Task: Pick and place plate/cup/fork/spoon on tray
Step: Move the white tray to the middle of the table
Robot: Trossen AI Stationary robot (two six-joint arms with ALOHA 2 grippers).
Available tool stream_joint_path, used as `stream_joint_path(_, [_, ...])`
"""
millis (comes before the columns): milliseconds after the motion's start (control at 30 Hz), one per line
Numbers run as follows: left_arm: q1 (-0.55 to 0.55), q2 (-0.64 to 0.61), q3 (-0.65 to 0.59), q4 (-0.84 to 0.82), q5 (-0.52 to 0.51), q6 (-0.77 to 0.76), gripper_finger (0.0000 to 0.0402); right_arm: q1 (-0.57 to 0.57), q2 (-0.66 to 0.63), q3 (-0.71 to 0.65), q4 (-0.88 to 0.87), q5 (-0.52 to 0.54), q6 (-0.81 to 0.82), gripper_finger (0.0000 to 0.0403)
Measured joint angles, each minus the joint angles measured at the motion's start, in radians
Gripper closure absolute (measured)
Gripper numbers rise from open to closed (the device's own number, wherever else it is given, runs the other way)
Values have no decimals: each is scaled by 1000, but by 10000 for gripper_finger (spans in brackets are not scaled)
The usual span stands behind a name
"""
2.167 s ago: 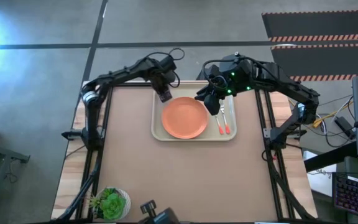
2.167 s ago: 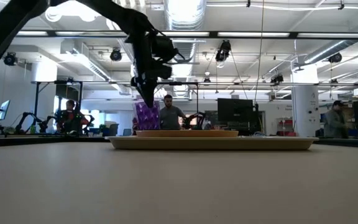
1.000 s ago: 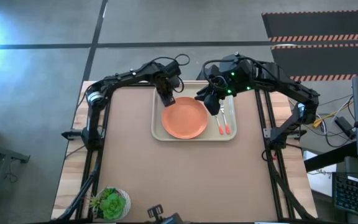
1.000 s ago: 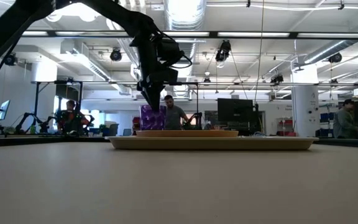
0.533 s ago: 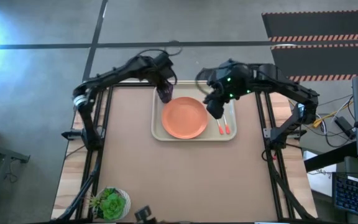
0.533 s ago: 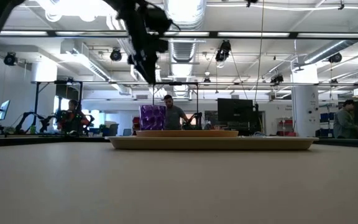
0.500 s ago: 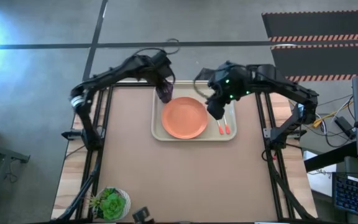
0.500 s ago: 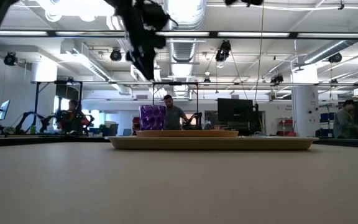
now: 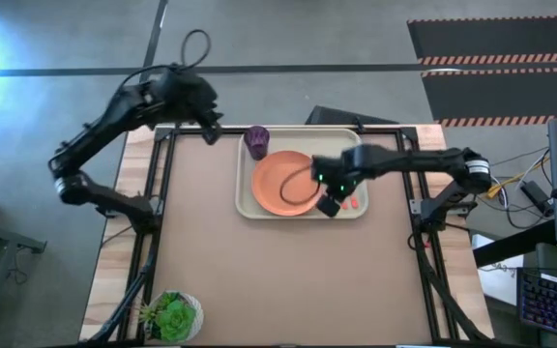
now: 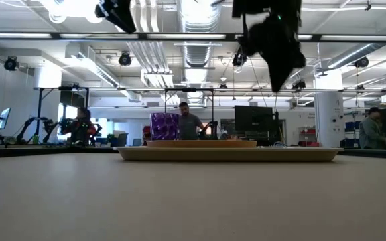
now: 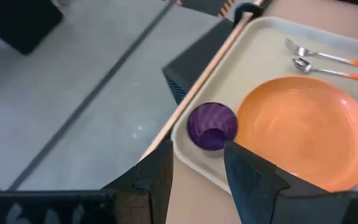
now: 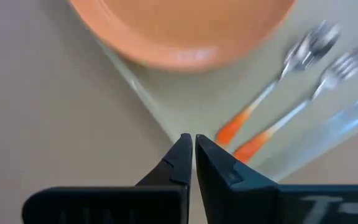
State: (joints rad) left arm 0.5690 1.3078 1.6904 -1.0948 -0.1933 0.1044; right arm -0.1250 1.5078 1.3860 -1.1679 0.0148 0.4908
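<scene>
The cream tray (image 9: 244, 207) lies at the far middle of the table. On it rest the orange plate (image 9: 285, 183), the purple cup (image 9: 257, 141) standing upright at its far left corner, and the spoon (image 11: 328, 72) and fork (image 11: 325, 56) side by side right of the plate. My left gripper (image 9: 210, 132) is open and empty, high over the table's far left edge, away from the cup (image 11: 211, 126). My right gripper (image 9: 327, 206) is shut and empty, high above the tray's near rim (image 12: 166, 121), by the orange-red handles (image 12: 241, 138).
A white pot with a green plant (image 9: 172, 317) stands at the table's near left corner. The wide tan tabletop (image 9: 278, 280) spreads out near of the tray. People and desks show in the room behind the table (image 10: 187, 124).
My left gripper has come off the purple cup, risen and swung toward the table's far left edge. The cup stays upright on the tray. My right gripper has moved toward the near edge, from beside the plate's far right to over the tray's near rim.
</scene>
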Motion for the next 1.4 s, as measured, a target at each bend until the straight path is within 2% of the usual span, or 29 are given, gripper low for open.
stream_joint_path(167, [0,-94,-64,-7,-25,-46,276,51,0,-199,152,-41,105,392])
stream_joint_path(300, [0,-123,-105,-5,-24,-47,276,75,-3,-240,282,-76,138,392])
stream_joint_path(400, [-3,-112,-151,-4,16,-87,276,82,-26,-166,293,-57,124,392])
stream_joint_path(567, [-50,-99,-312,-15,229,-226,291,90,-129,-7,292,72,59,392])
stream_joint_path(700, [-150,-106,-501,-4,239,-300,345,90,-233,70,288,148,7,392])
stream_joint_path(800, [-237,-106,-622,100,240,-373,391,90,-309,103,288,184,-22,392])
stream_joint_path(967, [-376,-92,-764,388,240,-510,400,90,-405,115,288,211,-37,392])
stream_joint_path(1067, [-428,-57,-809,482,198,-564,401,90,-441,112,287,214,-38,392])
stream_joint_path(1333, [-497,81,-837,495,-52,-587,401,90,-445,110,284,189,-62,392])
stream_joint_path(1400, [-501,121,-837,518,-71,-587,401,90,-443,110,284,187,-78,392])
